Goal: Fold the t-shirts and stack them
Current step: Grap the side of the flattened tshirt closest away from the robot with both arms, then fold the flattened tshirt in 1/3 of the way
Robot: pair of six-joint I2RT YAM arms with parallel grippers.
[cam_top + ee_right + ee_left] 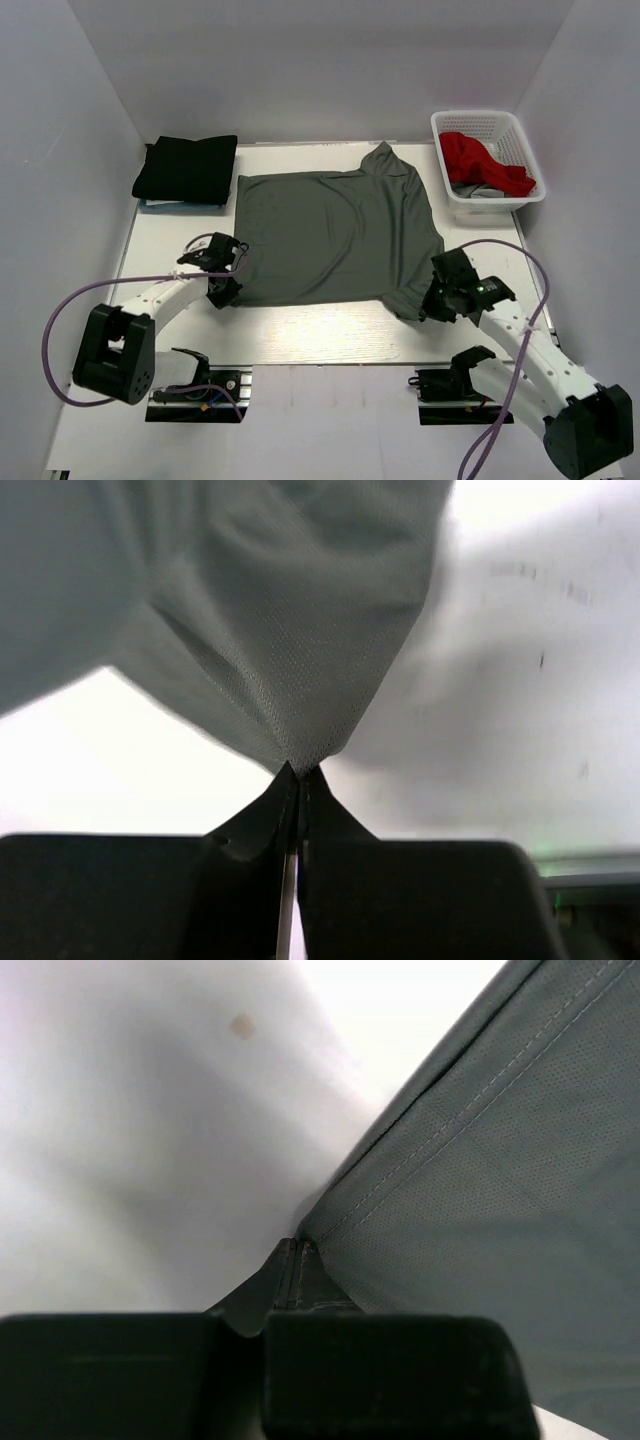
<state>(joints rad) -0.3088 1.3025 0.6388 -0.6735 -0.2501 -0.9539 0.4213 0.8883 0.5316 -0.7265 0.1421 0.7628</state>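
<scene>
two near corners of the dark grey t-shirt (pixel 335 235) are pinched. it lies spread flat on the bench (pixel 320 335). my left tool (pixel 297 1252) is clenched on the near left hem corner. my right tool (pixel 298 773) is clenched on the near right corner, where the cloth bunches into the closed jaws. i judge this to be the start of the first fold. next, both arms should lift together and carry the near edge toward the far edge, evenly, so nothing skews. a folded black t-shirt (pixel 187 168) sits at far left, a likely base for the stack. a red t-shirt (pixel 480 160) waits in the white mesh basket (pixel 520 140) at far right.
</scene>
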